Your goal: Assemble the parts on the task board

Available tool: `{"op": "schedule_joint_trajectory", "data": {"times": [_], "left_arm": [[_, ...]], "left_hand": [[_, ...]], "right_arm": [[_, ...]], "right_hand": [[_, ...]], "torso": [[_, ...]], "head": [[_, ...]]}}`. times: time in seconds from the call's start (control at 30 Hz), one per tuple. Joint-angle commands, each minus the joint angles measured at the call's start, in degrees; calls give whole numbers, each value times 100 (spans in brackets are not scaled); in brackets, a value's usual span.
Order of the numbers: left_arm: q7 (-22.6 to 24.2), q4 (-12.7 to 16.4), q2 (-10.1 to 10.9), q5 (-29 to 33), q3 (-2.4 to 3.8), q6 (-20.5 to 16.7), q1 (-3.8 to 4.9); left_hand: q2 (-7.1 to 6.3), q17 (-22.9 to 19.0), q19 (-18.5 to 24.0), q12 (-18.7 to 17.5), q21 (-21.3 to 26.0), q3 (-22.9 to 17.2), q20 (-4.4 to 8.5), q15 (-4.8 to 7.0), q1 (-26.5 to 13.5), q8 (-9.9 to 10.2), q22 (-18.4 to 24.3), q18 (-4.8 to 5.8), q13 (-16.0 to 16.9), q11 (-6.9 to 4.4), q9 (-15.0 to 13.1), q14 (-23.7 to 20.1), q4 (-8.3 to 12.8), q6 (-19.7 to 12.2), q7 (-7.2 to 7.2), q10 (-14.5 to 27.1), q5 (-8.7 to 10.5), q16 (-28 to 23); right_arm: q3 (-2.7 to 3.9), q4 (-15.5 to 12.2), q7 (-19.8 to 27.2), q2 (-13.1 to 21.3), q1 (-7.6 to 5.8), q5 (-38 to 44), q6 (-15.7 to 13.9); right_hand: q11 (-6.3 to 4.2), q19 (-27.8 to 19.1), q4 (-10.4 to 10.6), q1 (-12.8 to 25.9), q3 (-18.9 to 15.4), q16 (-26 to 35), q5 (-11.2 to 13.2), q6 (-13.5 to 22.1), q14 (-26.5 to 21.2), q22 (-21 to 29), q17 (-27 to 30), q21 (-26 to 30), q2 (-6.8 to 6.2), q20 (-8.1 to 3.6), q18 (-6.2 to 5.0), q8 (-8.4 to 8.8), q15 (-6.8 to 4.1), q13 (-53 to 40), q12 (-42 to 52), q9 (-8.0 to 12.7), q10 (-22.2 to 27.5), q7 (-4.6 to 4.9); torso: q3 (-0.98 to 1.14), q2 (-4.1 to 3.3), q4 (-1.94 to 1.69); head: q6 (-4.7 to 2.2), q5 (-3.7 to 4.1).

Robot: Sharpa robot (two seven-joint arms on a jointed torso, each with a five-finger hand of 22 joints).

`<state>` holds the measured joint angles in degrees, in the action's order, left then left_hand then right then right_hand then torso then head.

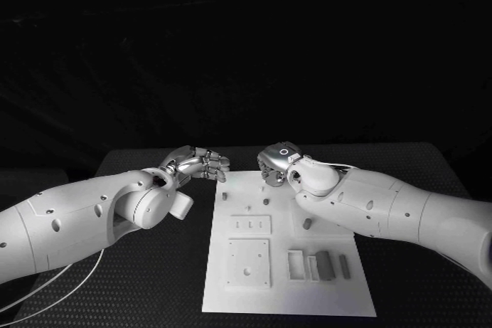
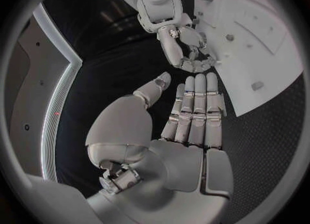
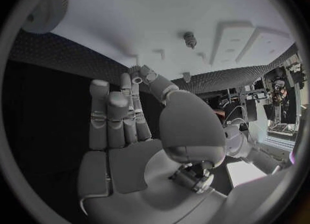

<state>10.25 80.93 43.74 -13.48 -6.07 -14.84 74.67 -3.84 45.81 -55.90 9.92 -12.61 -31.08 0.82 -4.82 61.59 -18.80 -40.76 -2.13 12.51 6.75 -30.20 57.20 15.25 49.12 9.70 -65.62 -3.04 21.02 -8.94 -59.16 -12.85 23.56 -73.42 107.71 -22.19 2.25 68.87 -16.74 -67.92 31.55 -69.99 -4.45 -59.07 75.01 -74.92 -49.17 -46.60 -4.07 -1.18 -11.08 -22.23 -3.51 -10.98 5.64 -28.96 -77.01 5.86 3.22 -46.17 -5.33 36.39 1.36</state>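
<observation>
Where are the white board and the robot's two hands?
task board [image 1: 338, 289], head view, bare near corner.
left hand [image 1: 197, 163], head view, its knuckles.
right hand [image 1: 279, 161], head view, back of hand.

A black table [image 1: 410, 171] carries the white task board [image 1: 292, 292].

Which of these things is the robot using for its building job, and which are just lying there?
For the job:
- task board
- grey parts lying on the board
- left hand, beside the board's far corner, holding nothing
- right hand, over the board's far edge

Just lying about:
- white cable looping under the left arm
- black table
</observation>
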Motion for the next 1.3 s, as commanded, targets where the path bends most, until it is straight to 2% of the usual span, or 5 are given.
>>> {"op": "schedule_joint_trajectory", "data": {"times": [0.03,0.4,0.67,0.9,1.3], "left_arm": [[32,23,-5,48,6,80,17],[29,24,2,48,6,79,42],[32,22,-3,48,6,86,47],[31,30,12,48,6,82,63],[31,30,10,48,6,82,75]], "left_hand": [[-10,10,25,-40,36,7,-14,-24,-61,23,-8,-14,10,12,-5,14,-22,-4,28,16,3,-43],[-12,17,27,-47,39,9,-14,-25,-63,26,-10,-15,15,13,-7,14,-22,-6,29,17,3,-51],[-11,22,27,-51,41,8,-14,-25,-60,27,-12,-15,19,13,-9,15,-20,-6,28,16,3,-56],[-12,26,27,-53,42,8,-14,-24,-59,28,-13,-16,22,12,-11,17,-19,-5,28,14,3,-60],[-14,33,27,-59,45,10,-15,-25,-59,30,-15,-16,27,12,-13,18,-18,-5,28,13,3,-67]], "right_arm": [[-3,2,39,-22,3,46,37],[-15,-13,95,-39,20,-27,114],[-25,3,102,-59,32,-30,214],[-37,61,78,-80,42,-7,185],[-41,90,64,-126,43,-13,167]], "right_hand": [[7,-27,-11,-59,35,-20,-15,-40,-33,-138,-7,-36,38,-22,-392,0,-52,-40,32,-7,-86,8],[7,-32,-12,-56,37,-26,-16,-42,-37,-138,-9,-42,35,-18,-392,6,-52,-43,27,-11,-88,8],[7,-38,-12,-55,40,-33,-16,-44,-40,-137,-12,-45,33,-16,-392,10,-52,-45,24,-14,-90,7],[7,-43,-13,-56,42,-37,-16,-46,-42,-136,-14,-48,29,-15,-392,14,-52,-46,21,-17,-90,7],[8,-49,-11,-52,44,-42,-16,-45,-47,-135,-16,-51,29,-12,-392,20,-51,-48,16,-20,-91,8]], "torso": [[2,0,11],[0,1,29],[0,1,17],[2,-8,29],[-1,-10,19]], "head": [[19,-19],[67,-64],[78,-64],[78,-64],[86,-66]]}}
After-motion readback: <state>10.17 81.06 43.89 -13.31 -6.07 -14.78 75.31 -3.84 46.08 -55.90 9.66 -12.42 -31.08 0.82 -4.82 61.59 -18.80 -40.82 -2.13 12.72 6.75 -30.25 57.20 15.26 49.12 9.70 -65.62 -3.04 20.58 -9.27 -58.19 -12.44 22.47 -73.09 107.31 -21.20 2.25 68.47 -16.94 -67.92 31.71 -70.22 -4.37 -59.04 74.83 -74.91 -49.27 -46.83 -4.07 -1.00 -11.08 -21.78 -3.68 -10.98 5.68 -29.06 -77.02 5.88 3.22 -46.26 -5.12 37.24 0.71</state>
